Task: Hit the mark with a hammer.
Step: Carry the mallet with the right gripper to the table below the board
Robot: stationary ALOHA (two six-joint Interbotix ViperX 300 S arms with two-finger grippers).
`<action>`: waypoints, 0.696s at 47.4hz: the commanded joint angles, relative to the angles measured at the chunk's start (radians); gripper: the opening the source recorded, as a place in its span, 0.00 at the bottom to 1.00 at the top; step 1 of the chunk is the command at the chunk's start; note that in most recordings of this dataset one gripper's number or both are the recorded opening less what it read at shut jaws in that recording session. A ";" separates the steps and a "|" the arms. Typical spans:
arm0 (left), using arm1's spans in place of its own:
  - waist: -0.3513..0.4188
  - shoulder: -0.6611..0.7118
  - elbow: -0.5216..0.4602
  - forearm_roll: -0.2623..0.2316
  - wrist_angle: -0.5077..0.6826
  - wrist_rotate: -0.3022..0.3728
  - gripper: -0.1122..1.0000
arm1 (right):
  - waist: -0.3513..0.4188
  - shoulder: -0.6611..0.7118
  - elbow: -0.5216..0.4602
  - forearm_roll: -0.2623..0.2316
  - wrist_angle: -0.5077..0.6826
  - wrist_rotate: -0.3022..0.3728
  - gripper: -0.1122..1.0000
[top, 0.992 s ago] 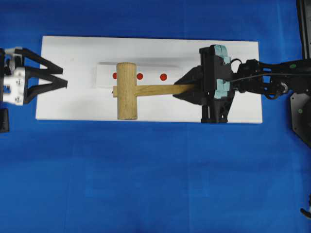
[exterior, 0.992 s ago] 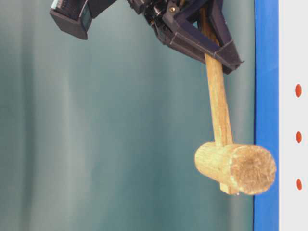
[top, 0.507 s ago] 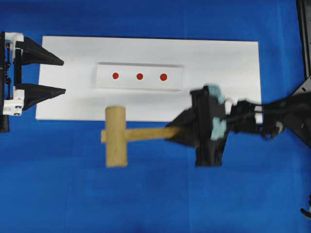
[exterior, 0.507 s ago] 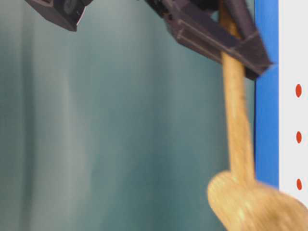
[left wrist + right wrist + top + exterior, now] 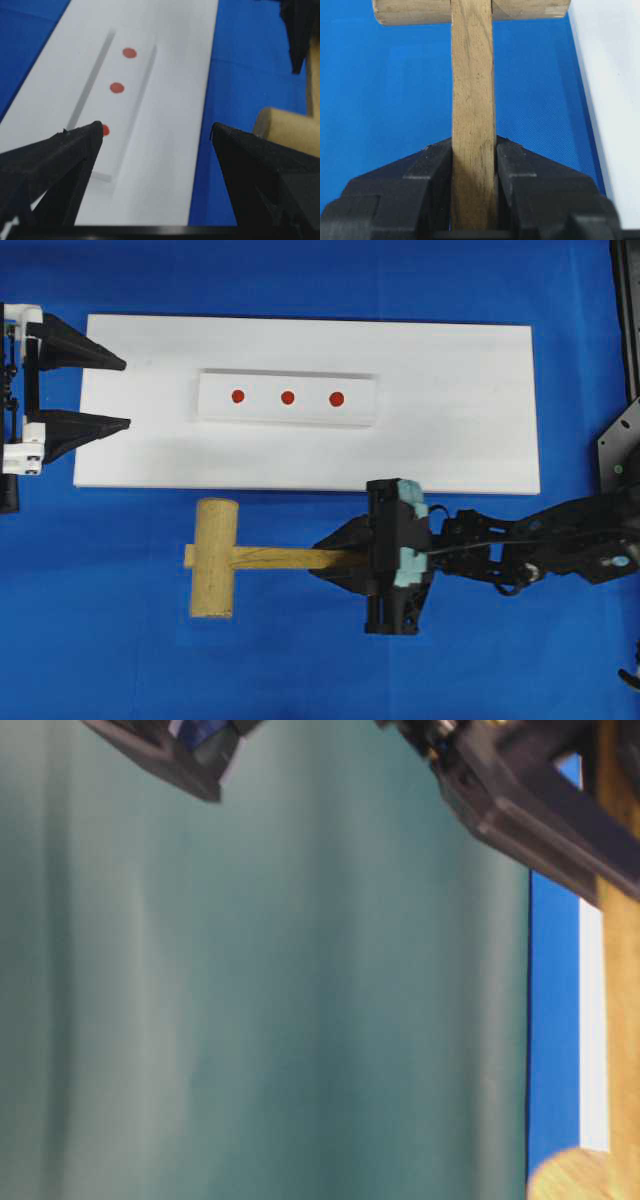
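We see the right gripper clamped on the flat handle of the hammer, its head over the blue cloth just off the white board, while the left gripper stands wide, holding nothing.

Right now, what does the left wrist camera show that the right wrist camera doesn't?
Only the left wrist view shows the three red dots on the raised white strip, framed by the open left gripper. Only the right wrist view shows the right gripper shut on the hammer's handle. Both show the hammer, the white board and blue cloth.
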 commanded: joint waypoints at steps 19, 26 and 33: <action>0.003 -0.008 -0.005 -0.002 -0.009 0.002 0.86 | 0.009 0.179 -0.117 0.020 0.014 0.002 0.17; 0.003 -0.008 -0.003 -0.002 -0.009 0.003 0.86 | 0.011 0.202 -0.123 0.018 0.018 -0.003 0.17; 0.011 -0.008 -0.002 -0.002 -0.009 0.003 0.86 | 0.009 0.210 -0.112 0.021 0.025 0.000 0.17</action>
